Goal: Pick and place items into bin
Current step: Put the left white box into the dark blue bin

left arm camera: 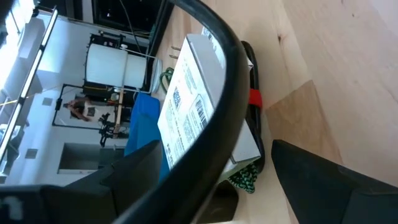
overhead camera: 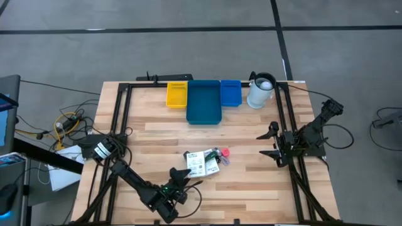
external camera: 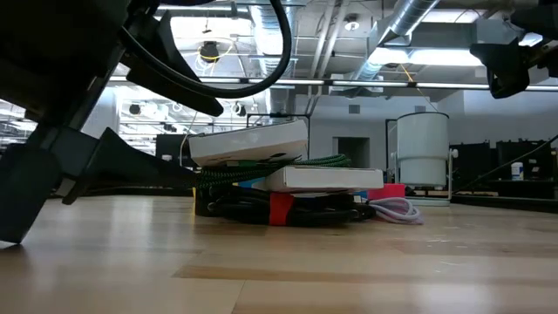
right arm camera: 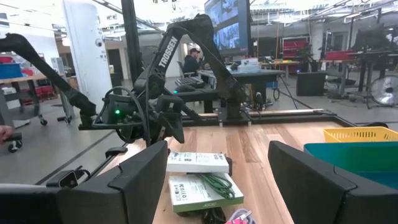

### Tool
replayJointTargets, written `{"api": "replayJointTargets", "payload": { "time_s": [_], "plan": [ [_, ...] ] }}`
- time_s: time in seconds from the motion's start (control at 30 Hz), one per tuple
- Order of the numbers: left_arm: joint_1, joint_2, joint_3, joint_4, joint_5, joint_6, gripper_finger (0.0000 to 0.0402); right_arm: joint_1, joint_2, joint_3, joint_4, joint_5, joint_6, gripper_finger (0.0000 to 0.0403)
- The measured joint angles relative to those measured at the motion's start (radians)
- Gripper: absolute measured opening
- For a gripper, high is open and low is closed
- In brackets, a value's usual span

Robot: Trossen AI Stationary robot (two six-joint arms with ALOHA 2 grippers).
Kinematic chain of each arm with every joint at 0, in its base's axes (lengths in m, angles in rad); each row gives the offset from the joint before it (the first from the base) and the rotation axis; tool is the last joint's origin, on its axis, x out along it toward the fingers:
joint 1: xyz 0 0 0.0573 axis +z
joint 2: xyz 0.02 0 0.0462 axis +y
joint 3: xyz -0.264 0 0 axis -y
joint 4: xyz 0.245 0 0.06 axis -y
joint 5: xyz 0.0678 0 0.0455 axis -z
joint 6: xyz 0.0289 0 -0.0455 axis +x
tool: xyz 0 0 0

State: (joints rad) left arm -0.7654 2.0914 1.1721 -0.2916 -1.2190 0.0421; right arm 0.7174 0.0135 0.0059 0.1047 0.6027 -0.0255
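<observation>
The items lie in one pile (overhead camera: 204, 162) at the table's middle: two white printed packets (external camera: 288, 161), a green braided cable (right arm camera: 217, 182), a black cable with a red band (left arm camera: 254, 98) and a pink round piece (overhead camera: 225, 152). My left gripper (overhead camera: 183, 177) is low at the pile's near-left side. It is open, its fingers point at the pile and it stands just short of it. My right gripper (overhead camera: 271, 142) is open and empty, to the right of the pile. In the right wrist view the packets (right arm camera: 199, 174) lie ahead between its fingers.
A yellow bin (overhead camera: 176, 94), a large blue bin (overhead camera: 203, 103) and a small blue bin (overhead camera: 230, 93) stand side by side at the far edge. A white jug (overhead camera: 260, 91) stands right of them. Black frame rails (overhead camera: 122, 113) run along both table sides.
</observation>
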Motion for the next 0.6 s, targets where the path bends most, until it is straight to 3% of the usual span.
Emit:
{"api": "replayJointTargets", "payload": {
  "time_s": [0.6],
  "plan": [
    [0.007,0.0,0.0,0.0,0.002,0.0,0.0292,0.0,0.0,0.0,0.0,0.0,0.0,0.0276]
  ]
}}
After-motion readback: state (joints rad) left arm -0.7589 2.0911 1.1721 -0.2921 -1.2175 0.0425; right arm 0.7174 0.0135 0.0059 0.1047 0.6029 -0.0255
